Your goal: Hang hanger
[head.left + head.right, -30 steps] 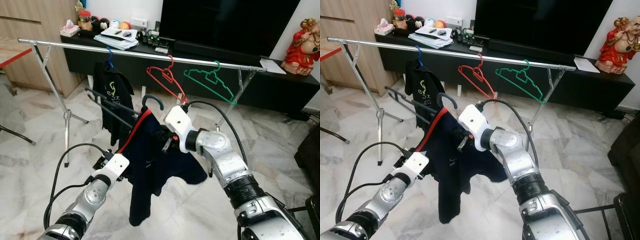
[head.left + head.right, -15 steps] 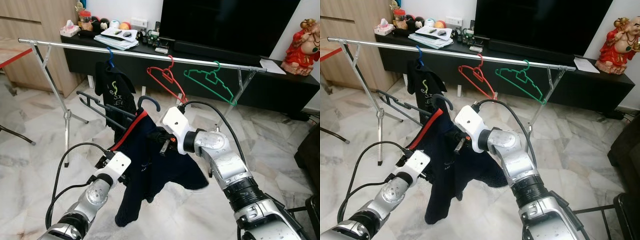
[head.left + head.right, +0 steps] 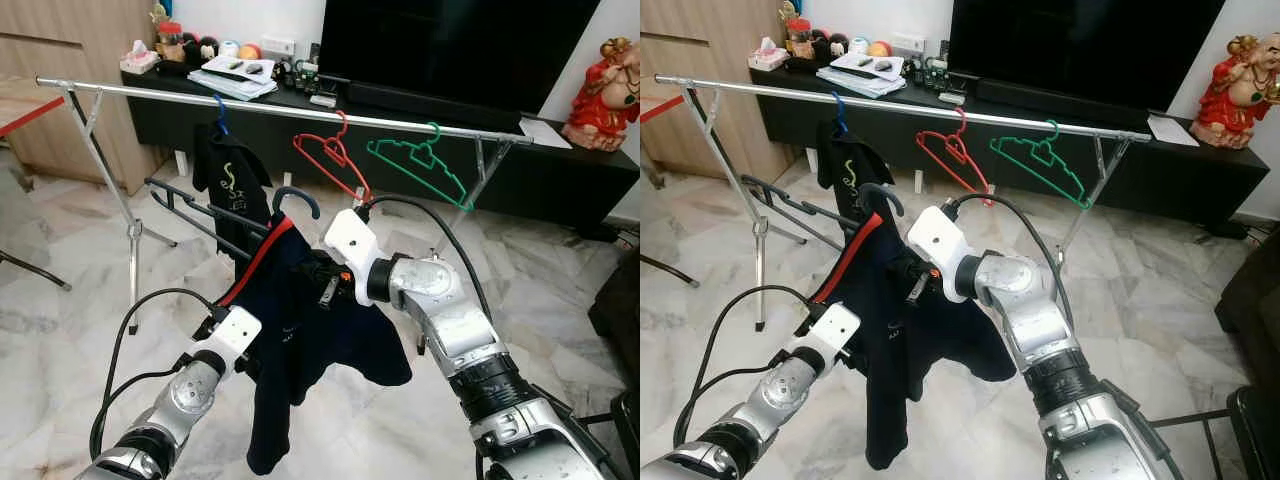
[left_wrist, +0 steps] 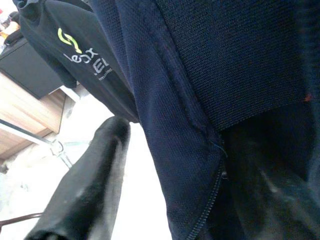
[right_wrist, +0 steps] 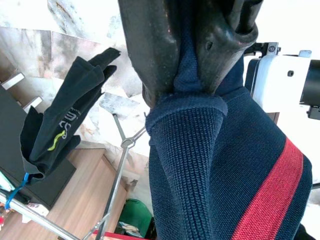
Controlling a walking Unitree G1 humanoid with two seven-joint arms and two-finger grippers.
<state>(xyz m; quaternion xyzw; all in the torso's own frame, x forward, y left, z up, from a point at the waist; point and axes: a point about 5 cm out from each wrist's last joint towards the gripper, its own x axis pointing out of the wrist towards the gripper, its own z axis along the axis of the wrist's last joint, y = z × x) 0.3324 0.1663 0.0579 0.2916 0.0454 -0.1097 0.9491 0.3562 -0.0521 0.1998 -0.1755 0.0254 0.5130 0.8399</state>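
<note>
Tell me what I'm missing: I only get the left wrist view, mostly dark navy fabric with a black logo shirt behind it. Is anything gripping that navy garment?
Observer: Yes, the right gripper is pinched shut on the collar of the navy red-striped garment.
Operator: Is it on a hanger?
Observer: A dark blue hanger hook sticks up from its neck.
Operator: Hooked on anything?
Observer: No, the hook hangs free below the silver metal clothes rail.
</note>
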